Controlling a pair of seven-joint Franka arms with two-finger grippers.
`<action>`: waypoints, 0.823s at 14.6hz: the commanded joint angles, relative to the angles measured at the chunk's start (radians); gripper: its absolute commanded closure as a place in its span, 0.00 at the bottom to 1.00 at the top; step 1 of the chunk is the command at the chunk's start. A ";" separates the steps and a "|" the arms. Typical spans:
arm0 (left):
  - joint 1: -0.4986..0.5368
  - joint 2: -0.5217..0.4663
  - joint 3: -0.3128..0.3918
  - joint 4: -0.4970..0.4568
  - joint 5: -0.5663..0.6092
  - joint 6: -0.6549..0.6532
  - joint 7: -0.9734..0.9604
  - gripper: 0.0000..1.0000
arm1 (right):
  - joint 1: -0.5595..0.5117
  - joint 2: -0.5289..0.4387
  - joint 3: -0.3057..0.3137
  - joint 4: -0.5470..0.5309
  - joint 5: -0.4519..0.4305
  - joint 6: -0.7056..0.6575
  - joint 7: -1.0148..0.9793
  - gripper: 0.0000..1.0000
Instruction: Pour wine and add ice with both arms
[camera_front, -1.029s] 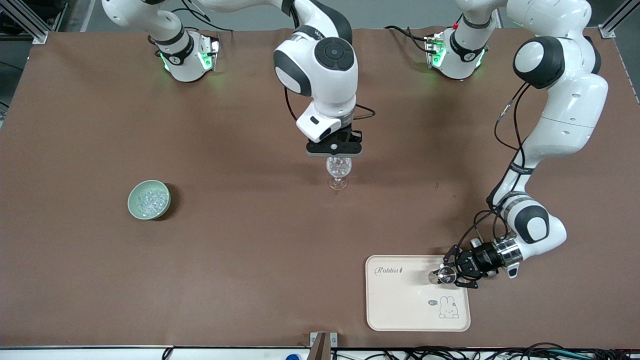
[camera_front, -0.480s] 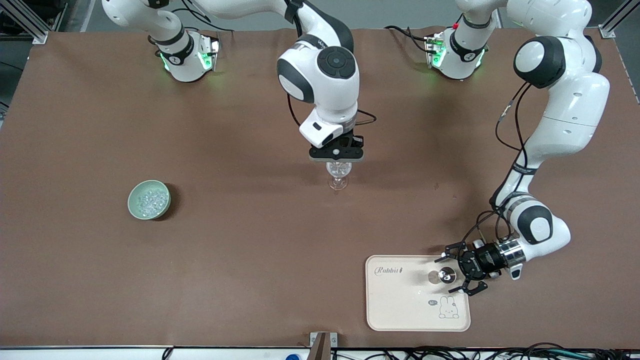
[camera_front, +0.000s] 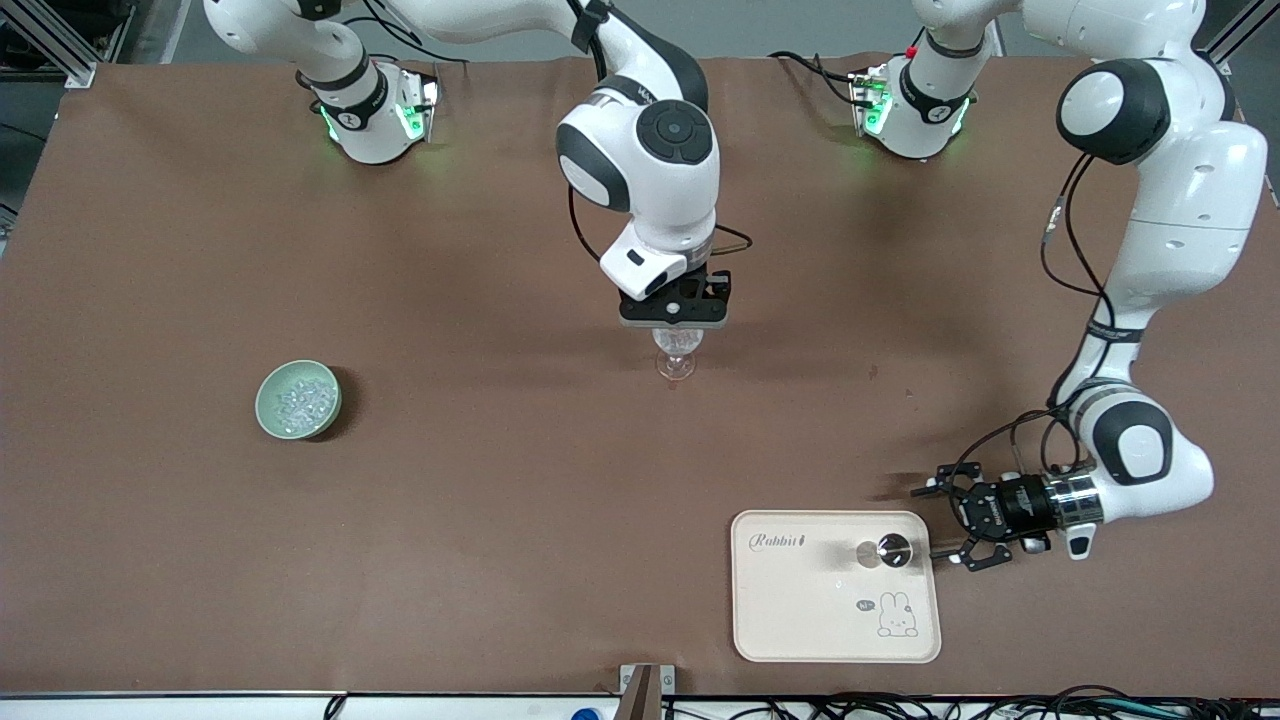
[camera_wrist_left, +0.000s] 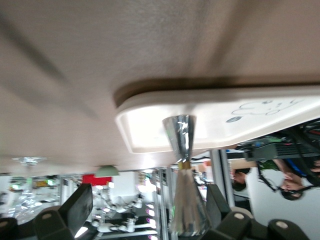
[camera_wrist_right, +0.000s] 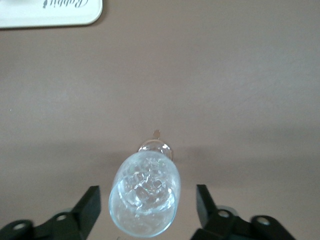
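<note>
A clear wine glass (camera_front: 676, 350) stands mid-table with ice (camera_wrist_right: 146, 184) in its bowl. My right gripper (camera_front: 673, 318) hangs just over it, open and empty. In the right wrist view the fingers (camera_wrist_right: 90, 206) stand wide on either side of the bowl (camera_wrist_right: 145, 200) without touching it. A silver hourglass-shaped jigger (camera_front: 893, 551) stands on the cream tray (camera_front: 800, 600). My left gripper (camera_front: 928, 522) is open and empty, low beside the tray's edge at the left arm's end, pointing at the jigger (camera_wrist_left: 182, 150) and apart from it. More ice (camera_front: 298, 400) fills a bowl.
The green bowl (camera_front: 266, 412) sits toward the right arm's end of the table. The tray (camera_wrist_left: 150, 125), printed with a rabbit, lies near the table's front edge. Brown mat covers the table.
My left gripper let go of the jigger, opened and drew back off the tray toward the left arm's end. My right gripper shifted only slightly over the glass.
</note>
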 joint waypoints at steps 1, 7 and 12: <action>0.007 -0.084 0.005 -0.021 0.139 -0.084 -0.026 0.00 | -0.011 -0.048 -0.010 -0.005 -0.079 -0.085 0.005 0.00; 0.002 -0.242 -0.006 -0.021 0.380 -0.195 -0.036 0.00 | -0.240 -0.276 -0.012 -0.028 -0.108 -0.326 -0.344 0.00; -0.007 -0.407 -0.014 -0.019 0.592 -0.323 -0.026 0.00 | -0.506 -0.488 -0.011 -0.189 -0.104 -0.331 -0.611 0.00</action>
